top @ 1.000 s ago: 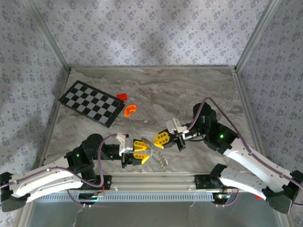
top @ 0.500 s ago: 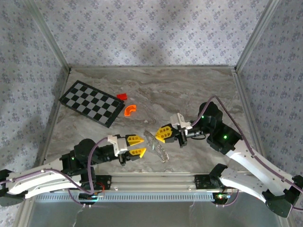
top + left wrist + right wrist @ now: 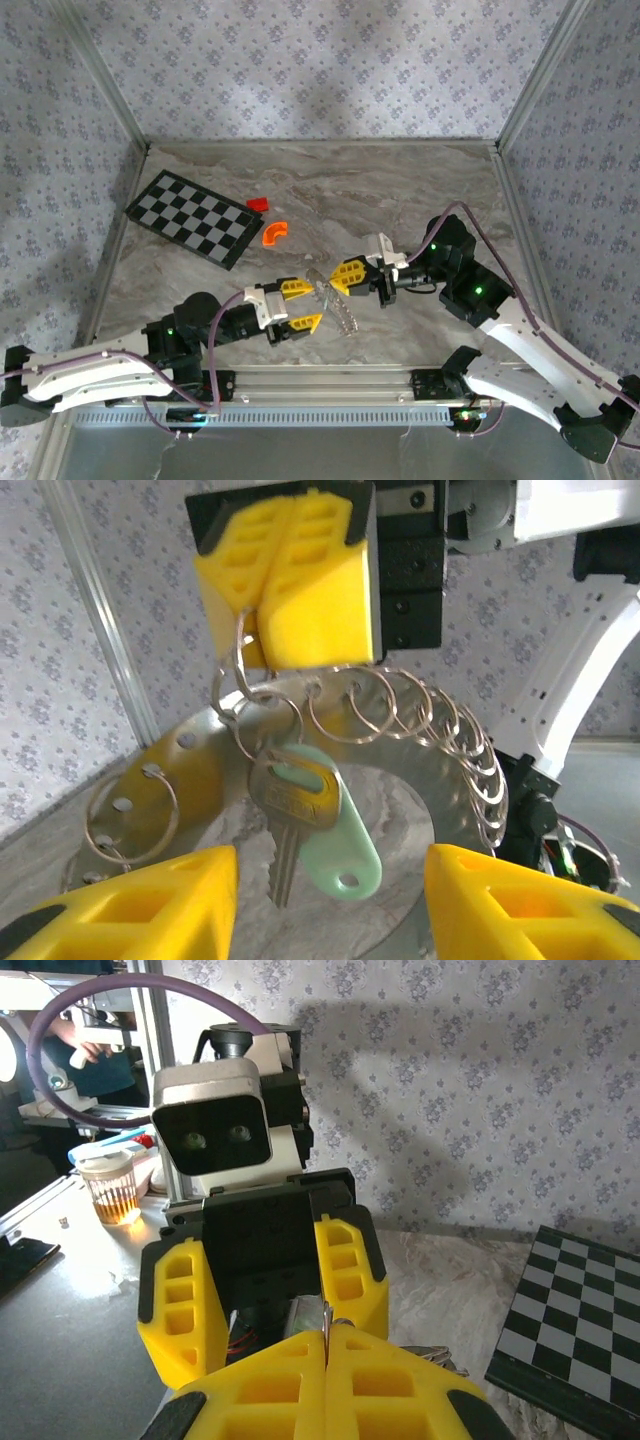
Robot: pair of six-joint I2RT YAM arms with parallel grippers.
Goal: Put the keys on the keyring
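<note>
The keyring point(image 3: 455, 745) is a flat silvery ring plate with many small wire loops round its rim. It hangs well above the table, also seen from above point(image 3: 341, 316). My right gripper point(image 3: 346, 277) is shut on one small loop at its top, and its yellow fingers point(image 3: 290, 575) show in the left wrist view. A brass key point(image 3: 288, 798) with a pale green tag point(image 3: 345, 852) hangs from a loop under that grip. My left gripper point(image 3: 330, 880) faces the key, open, its fingers either side and clear of it. The ring's thin edge point(image 3: 326, 1317) sticks out of the shut right gripper point(image 3: 326, 1352).
A checkerboard mat point(image 3: 195, 217) lies at the back left, with a small red block point(image 3: 258, 203) and an orange curved piece point(image 3: 274, 232) beside it. Metal frame posts and patterned walls close in the marble table point(image 3: 420, 190) on three sides.
My left gripper let go near the ring, drew back left, then came forward again with its fingers wider apart. The right gripper shifted slightly, still holding the ring.
</note>
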